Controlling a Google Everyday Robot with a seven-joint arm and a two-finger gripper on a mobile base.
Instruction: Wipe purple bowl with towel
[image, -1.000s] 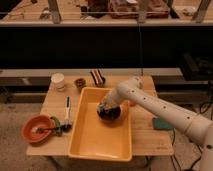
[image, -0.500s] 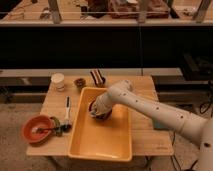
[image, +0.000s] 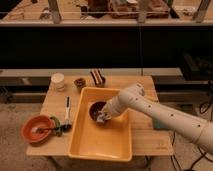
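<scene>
The robot's 1 white jointed arm (image: 150, 107) reaches in from the right and bends down into a deep yellow plastic tub (image: 100, 145) that stands on the pale wooden counter (image: 145, 137). The pincer (image: 103, 118) is low inside the far half of that tub, at the near right edge of the dark purple round bowl (image: 95, 109), which sits on the tub's floor just left of and behind it. A small pale towel (image: 101, 120) shows at the pincer's tip, against the bowl's rim. The pincer is shut, but I cannot tell whether it has the towel clamped.

Far left of the pincer, outside the tub, an orange round bowl (image: 35, 130) sits near the counter's front corner with a utensil lying across it. Between that bowl and the tub lies a thin black-and-white stick (image: 67, 107). Behind and left of the pincer, along the counter's back edge, stand a white paper cup (image: 58, 81), a small brown dish (image: 79, 83) and a dark striped object (image: 97, 76). To the pincer's right, under the arm, a flat teal pad (image: 158, 123) lies at the counter's right edge.
</scene>
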